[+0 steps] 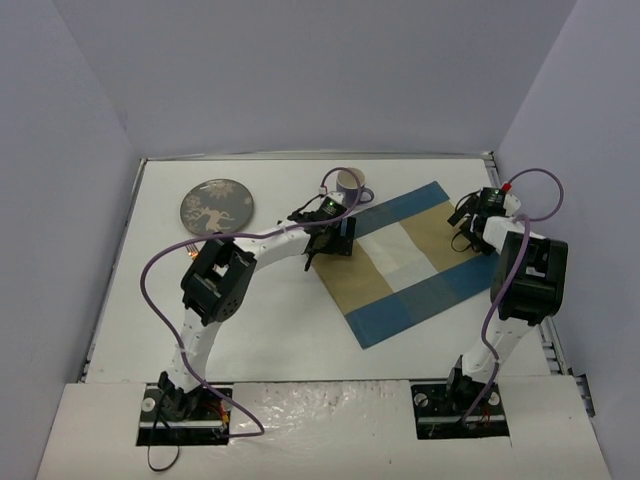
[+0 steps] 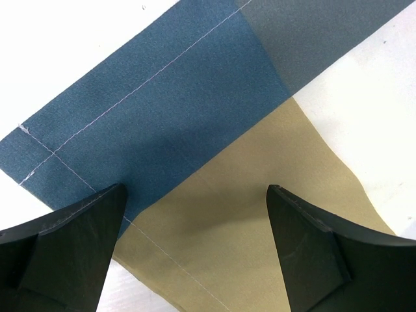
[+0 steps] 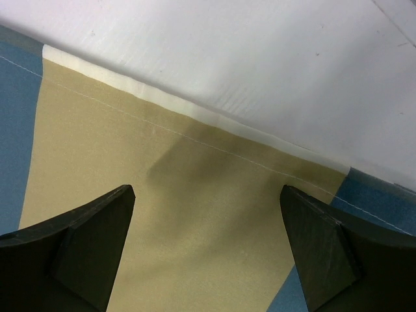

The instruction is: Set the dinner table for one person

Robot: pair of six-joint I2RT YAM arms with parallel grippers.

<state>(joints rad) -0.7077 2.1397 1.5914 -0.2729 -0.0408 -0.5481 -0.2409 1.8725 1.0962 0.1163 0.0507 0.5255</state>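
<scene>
Table: large white top with a thin metal rim; it fills the floor of the grey-walled cell and carries everything else
Placemat: blue, beige and pale checked cloth; lies flat right of the table's middle, turned at an angle to the table's edges
Plate: round, dark, with a pale branching pattern; sits on the far left of the table, well apart from the placemat
Mug: stands upright near the far edge, just beyond the left arm's wrist; whether it touches the cloth cannot be told
Left tool: fingers spread wide, nothing between them; poised over the placemat's left edge where a blue patch meets a beige one; pale stitching runs along the hem beneath it
Right tool: fingers likewise spread, gripping nothing; poised over a beige patch at the placemat's right edge, bare white table just past the hem; a soft shadow shows on the cloth between the fingers
</scene>
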